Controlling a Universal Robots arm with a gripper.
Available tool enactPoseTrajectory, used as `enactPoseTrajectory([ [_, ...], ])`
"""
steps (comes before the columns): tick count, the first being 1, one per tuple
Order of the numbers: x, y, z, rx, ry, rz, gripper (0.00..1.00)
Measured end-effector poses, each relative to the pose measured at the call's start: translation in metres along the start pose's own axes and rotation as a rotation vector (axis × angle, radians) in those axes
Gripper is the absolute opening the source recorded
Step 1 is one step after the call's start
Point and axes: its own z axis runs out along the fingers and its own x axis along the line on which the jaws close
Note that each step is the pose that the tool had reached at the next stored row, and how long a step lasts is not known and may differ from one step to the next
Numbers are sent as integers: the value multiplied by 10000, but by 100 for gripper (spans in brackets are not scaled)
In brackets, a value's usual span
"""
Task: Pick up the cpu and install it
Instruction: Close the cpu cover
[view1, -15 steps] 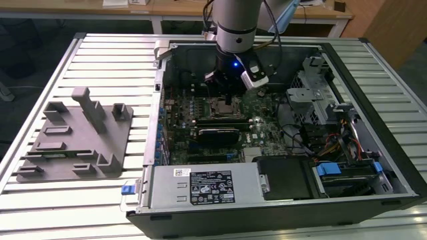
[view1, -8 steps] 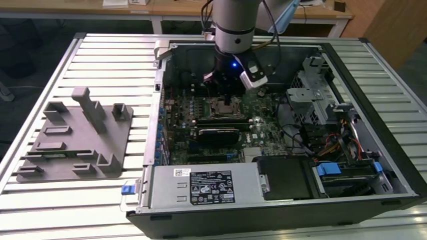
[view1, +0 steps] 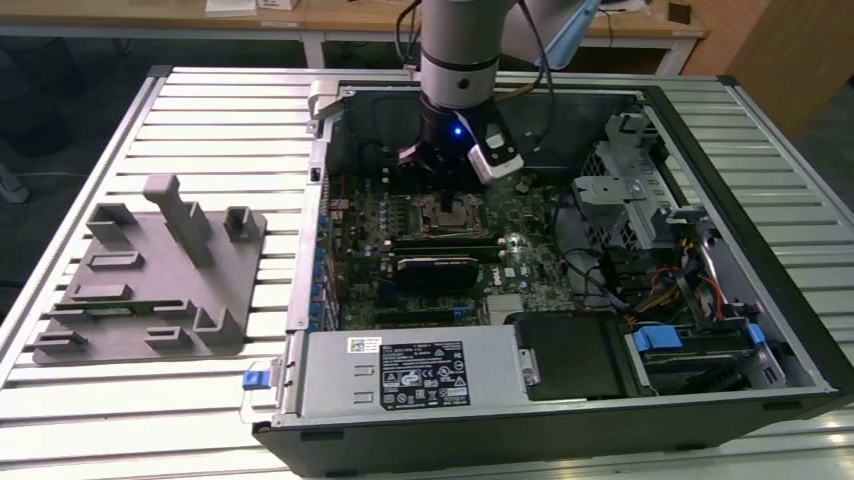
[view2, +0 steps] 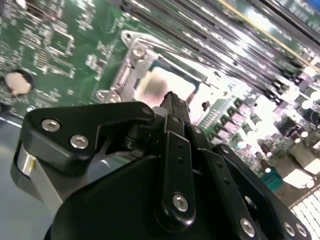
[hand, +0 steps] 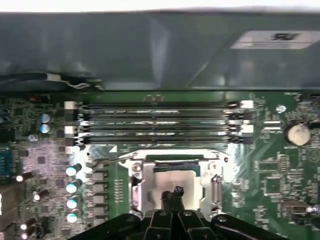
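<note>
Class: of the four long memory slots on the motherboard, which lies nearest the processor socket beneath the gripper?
The slot running right alongside the socket frame; the other three lie beyond it, toward the grey case wall.

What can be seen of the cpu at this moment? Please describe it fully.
The cpu is a small flat square chip with a pale, silvery metal top. It lies level inside the metal socket frame on the green board, next to the long black memory slots. Part of it is hidden by the black gripper, which hangs right over its middle; whether they touch cannot be told.
</note>
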Motion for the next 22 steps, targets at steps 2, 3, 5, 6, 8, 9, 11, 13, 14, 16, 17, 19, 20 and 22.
enactPoseTrajectory([
  [2,35,-1,10,1,0,1,11],
  [3,48,-2,16,2,0,1,11],
  [5,71,-2,31,1,0,1,11],
  [6,80,-3,38,1,1,1,11],
  [8,100,-3,53,1,1,1,11],
  [9,108,-3,60,1,1,1,11],
  [11,125,-4,75,1,1,1,11],
  [13,136,-4,89,1,1,1,11],
  [14,141,-5,96,2,1,1,11],
  [16,149,-5,111,1,1,1,11],
  [17,153,-5,117,1,0,1,11],
  [19,160,-6,125,2,2,0,11],
  [20,164,-6,128,2,2,0,11],
  [22,176,-6,133,2,1,0,11],
])
